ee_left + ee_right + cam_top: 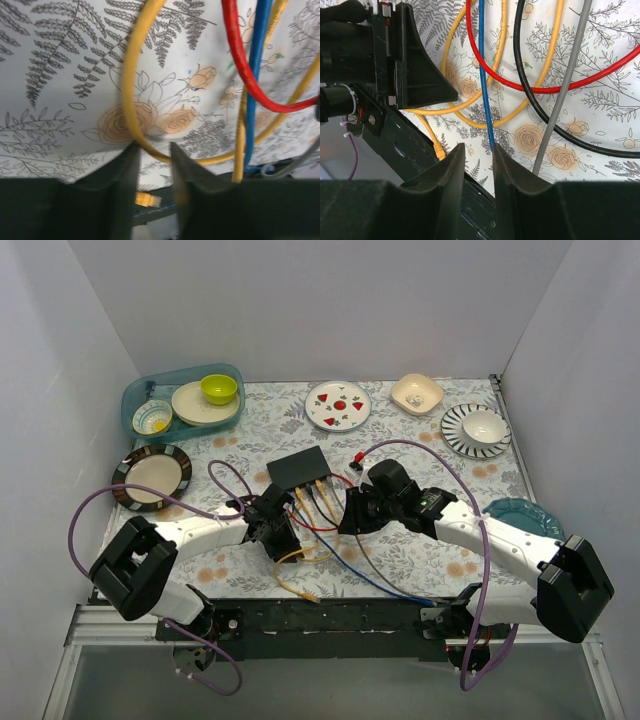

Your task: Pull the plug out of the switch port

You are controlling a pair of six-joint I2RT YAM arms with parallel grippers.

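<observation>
My left arm (pixel 190 530) and right arm (pixel 490 535) both reach forward and bend inward, so my wrists meet near the middle, close to each other. My left gripper (pixel 152 147) points steeply down, its fingers parted by a narrow gap. My right gripper (pixel 479 150) angles down towards the left one, jaws likewise narrowly apart.

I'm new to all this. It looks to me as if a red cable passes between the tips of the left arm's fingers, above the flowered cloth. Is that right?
Not quite. The cable passing between the tips of the left arm's fingers is the yellow cable, not a red one, as the left wrist view shows. The red cable runs further right, clear of them. The flowered cloth lies underneath, as you say.
</observation>
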